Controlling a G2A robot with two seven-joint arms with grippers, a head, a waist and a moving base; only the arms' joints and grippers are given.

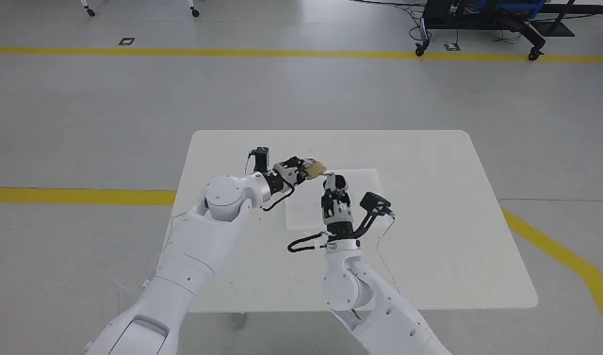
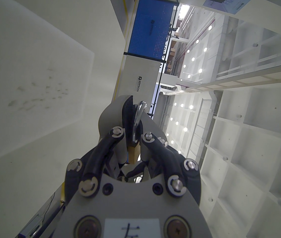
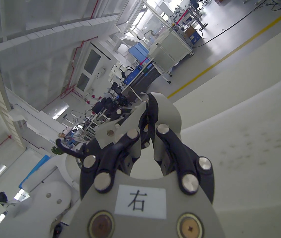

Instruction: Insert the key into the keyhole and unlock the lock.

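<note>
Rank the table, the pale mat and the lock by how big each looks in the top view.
1. table, by far the largest
2. pale mat
3. lock, the smallest, held in the left gripper

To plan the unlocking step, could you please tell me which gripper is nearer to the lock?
Left. The left gripper is shut on the lock, holding it above the table. The right gripper sits close beside the lock, seemingly not touching it.

Over the middle of the table (image 1: 443,167), the lock (image 1: 314,168) sits between the left gripper's (image 1: 300,171) fingers, with the right gripper (image 1: 334,180) just beside it to the right, nearer the robot, the key (image 3: 146,115) between its fingers.
</note>
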